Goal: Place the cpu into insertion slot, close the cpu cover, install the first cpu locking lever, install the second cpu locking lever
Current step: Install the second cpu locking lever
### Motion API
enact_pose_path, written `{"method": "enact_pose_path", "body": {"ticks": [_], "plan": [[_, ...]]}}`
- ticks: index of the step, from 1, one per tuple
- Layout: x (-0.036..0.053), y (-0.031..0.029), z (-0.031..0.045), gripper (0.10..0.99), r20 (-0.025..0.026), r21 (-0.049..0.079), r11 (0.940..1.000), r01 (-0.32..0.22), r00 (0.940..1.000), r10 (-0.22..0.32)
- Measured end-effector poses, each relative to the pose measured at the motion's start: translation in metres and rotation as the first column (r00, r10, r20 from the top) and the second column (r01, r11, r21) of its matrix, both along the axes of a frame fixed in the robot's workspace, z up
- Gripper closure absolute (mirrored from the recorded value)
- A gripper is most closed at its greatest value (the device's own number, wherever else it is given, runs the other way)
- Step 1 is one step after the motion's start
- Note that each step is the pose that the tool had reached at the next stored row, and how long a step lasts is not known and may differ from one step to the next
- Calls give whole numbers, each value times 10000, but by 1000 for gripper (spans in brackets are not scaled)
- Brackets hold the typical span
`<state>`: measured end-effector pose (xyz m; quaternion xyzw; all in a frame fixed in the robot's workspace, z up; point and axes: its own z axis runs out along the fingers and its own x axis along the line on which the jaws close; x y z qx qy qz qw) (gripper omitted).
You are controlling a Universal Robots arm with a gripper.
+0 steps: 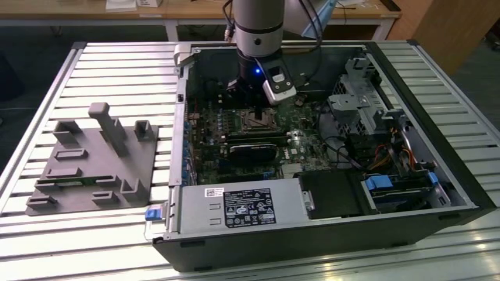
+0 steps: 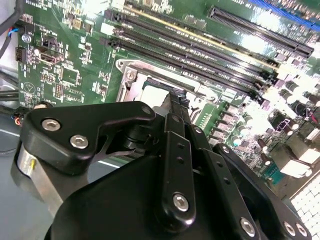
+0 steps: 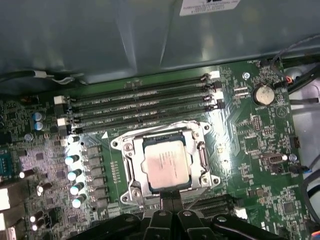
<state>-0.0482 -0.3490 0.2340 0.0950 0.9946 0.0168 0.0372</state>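
Now my hand (image 3: 170, 202) hovers low at socket edge, fingers pressed together, gripping nothing I can see. Chip (image 3: 165, 162) sits in socket (image 3: 131, 189): flat square, dull silver top, inside shiny stamped-metal cover frame (image 3: 202, 156). Green board (image 3: 255, 150) around it, crowded with small round capacitors (image 3: 75, 175) and long black memory slots (image 3: 140, 105). Risk, my guess: sideways drift scrapes chip or frame; pressing down bends thin metal.

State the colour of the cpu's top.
Silvery-grey: the small square metal-topped cpu shows best in the first wrist view.
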Motion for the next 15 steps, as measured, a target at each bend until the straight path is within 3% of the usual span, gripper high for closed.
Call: {"method": "enact_pose_path", "body": {"ticks": [15], "plan": [[3,-127,16,980,1,-53,10000,0,10000,0]]}}
